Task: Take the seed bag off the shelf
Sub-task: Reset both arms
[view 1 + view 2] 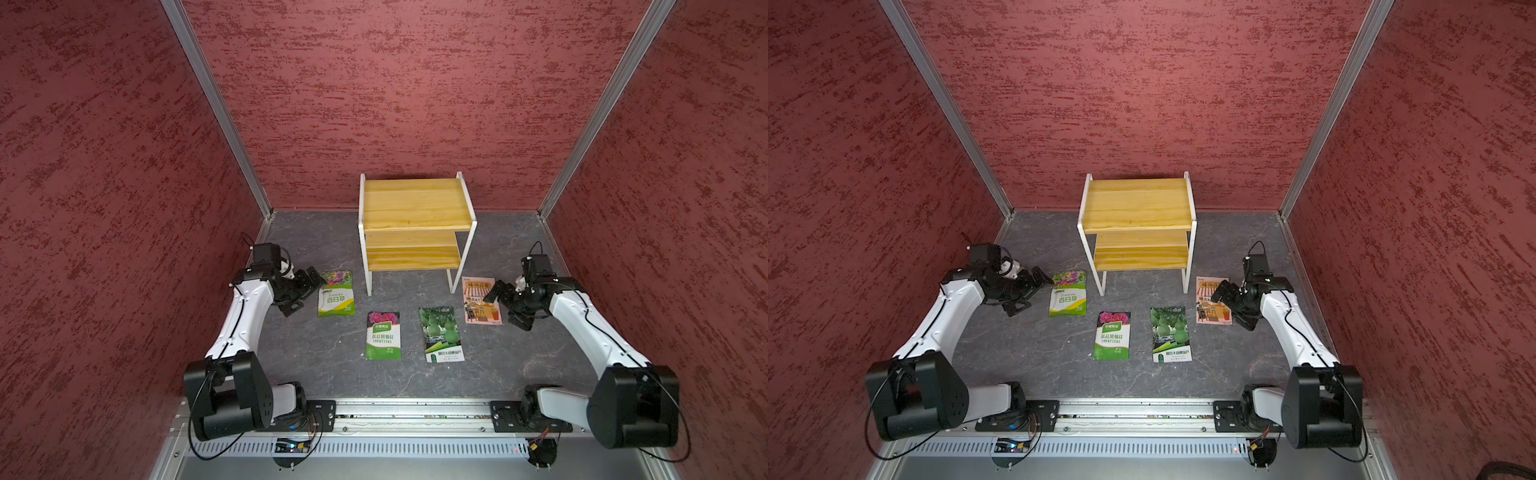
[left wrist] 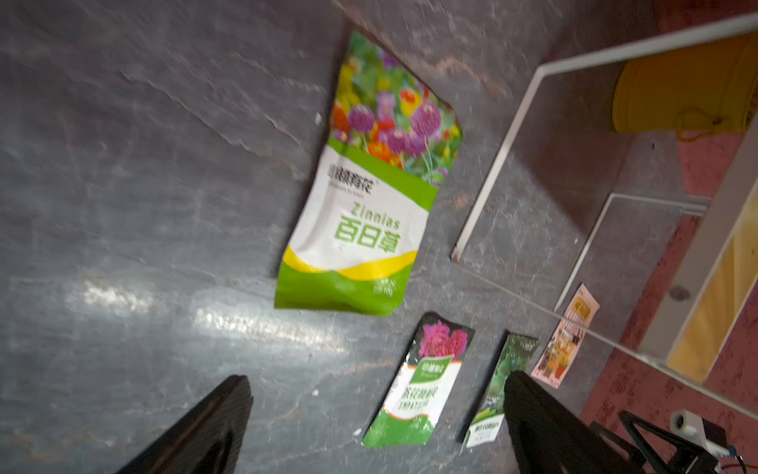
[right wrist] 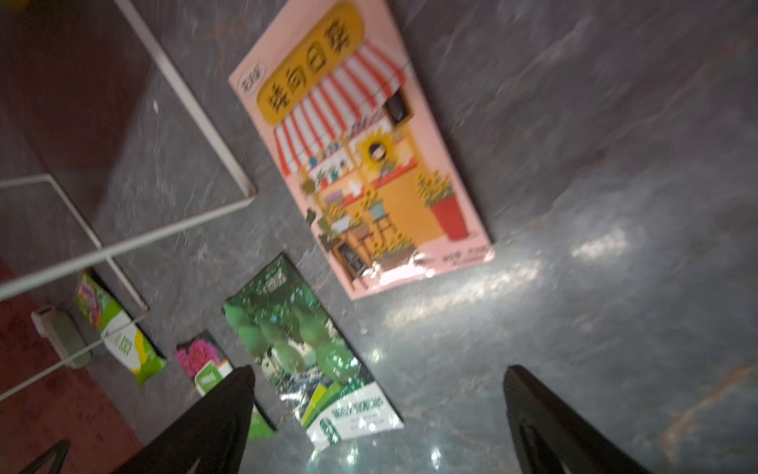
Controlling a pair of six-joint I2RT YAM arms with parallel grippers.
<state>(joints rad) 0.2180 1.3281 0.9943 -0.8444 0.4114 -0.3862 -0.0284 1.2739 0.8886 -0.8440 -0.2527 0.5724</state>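
Observation:
The shelf [image 1: 415,203] [image 1: 1138,203] stands at the back of the grey table with both wooden boards bare. Several seed bags lie flat on the table in front of it. A pink shop-front bag [image 1: 476,309] [image 3: 361,152] lies by the shelf's right leg, and my right gripper [image 1: 505,307] [image 3: 379,371] hovers open just beside it, holding nothing. A zinnia bag [image 1: 336,293] [image 2: 369,197] lies by the left leg. My left gripper [image 1: 305,291] [image 2: 377,379] stands open next to it, also with nothing in it.
An impatiens bag [image 1: 383,336] and a gourd bag [image 1: 442,334] lie side by side nearer the front. A yellow rounded object [image 2: 676,94] shows beneath the shelf. Red walls close in the table [image 1: 332,382] on three sides; the arm rail runs along the front.

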